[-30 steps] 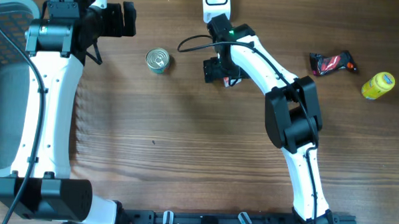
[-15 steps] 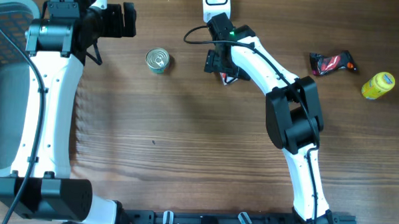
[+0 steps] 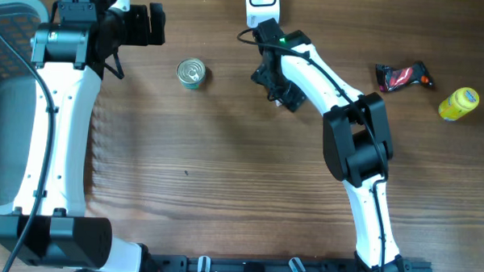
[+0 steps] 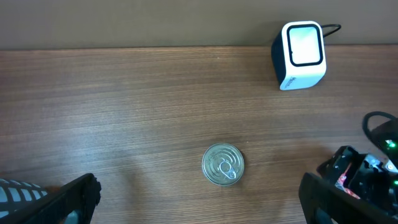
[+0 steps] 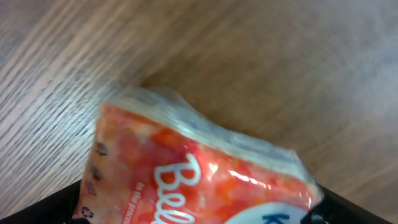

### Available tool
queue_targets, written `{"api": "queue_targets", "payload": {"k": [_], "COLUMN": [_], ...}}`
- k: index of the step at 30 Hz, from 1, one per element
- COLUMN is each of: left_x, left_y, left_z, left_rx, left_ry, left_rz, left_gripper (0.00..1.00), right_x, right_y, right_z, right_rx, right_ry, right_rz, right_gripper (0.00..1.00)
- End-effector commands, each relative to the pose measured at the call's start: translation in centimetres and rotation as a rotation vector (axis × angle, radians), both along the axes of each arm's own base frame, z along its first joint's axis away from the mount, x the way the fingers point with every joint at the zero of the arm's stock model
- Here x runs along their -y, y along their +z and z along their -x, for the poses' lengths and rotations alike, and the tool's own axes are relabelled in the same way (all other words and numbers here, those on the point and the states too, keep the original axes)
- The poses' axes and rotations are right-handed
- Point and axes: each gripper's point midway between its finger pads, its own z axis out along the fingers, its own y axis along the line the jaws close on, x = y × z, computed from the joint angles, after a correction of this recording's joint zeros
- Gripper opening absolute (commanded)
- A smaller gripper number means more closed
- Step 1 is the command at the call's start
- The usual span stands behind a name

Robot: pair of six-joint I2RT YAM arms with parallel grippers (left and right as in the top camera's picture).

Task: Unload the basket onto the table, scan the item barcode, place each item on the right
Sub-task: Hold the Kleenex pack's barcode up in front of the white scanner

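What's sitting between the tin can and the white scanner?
Nothing. In the left wrist view, the stretch of table between the tin can and the white scanner is bare wood.

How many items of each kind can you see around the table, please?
tin can: 1
snack packets: 2, the red-orange packet and the dark packet
yellow bottle: 1
white scanner: 1
Total: 5

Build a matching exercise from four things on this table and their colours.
Things:
1. tin can
2. scanner
3. bottle
4. packet

Colours:
A. yellow
B. orange-red
C. silver
D. white

Pairs: 1-C, 2-D, 3-A, 4-B.
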Motion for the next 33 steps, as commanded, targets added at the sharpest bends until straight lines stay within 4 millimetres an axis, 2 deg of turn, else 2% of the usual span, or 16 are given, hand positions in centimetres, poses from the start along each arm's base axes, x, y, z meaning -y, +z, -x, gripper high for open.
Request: {"api": "queue_targets", "payload": {"k": [1, 6, 11, 13, 15, 16, 17, 22, 25, 30, 33], "left_x": [-0.3, -0.9, -1.0, -1.0, -1.0, -1.0, -1.0, -1.0, -0.9, -0.9, -0.9], "left_y": [-1.8, -1.9, -1.9, -1.9, -1.9, -1.9, -1.9, -1.9, -1.9, -1.9, -1.9], "left_z": [-0.1, -0.3, -0.3, -0.3, -0.3, -0.3, -0.3, -0.3, -0.3, -0.3, -0.3], "left_rx": [-0.036, -0.031, -0.030, -0.030, -0.030, -0.030, -0.030, -0.030, -0.030, -0.030, -0.030], "left_ry": [0.002, 0.026, 0.028, 0.028, 0.028, 0.028, 0.028, 0.028, 0.027, 0.027, 0.028], "left_rz": [-0.014, -0.038, -0.040, -0.040, -0.039, -0.039, -0.039, -0.039, -0.039, -0.039, -0.038], "left_gripper": [1.00, 1.00, 1.00, 1.00, 1.00, 1.00, 1.00, 1.00, 1.00, 1.00, 1.00], "right_x": [-0.8, -0.8, 0.0, 0.3, 0.8, 1.1, 1.5, 2.9, 3.0, 1.0, -1.3], "right_y": [1.0, 1.0, 1.1, 1.1, 1.1, 1.1, 1.1, 1.5, 1.7, 2.9, 4.2], "right_z": [0.0, -0.2, -0.5, -0.6, -0.7, -0.8, -1.0, -1.9, -2.7, -7.1, -9.6], "right_rx": [0.012, 0.022, 0.037, 0.037, 0.040, 0.044, 0.053, 0.086, 0.111, 0.263, 0.386], "right_ry": [-0.191, -0.245, -0.272, -0.256, -0.230, -0.208, -0.179, 0.021, 0.139, 0.519, 0.744], "right_rz": [-0.080, -0.085, -0.057, -0.051, -0.035, -0.021, 0.002, 0.114, 0.150, 0.187, 0.180], "right_gripper": [1.00, 1.00, 0.98, 0.85, 0.61, 0.55, 0.52, 0.52, 0.52, 0.53, 0.53]}}
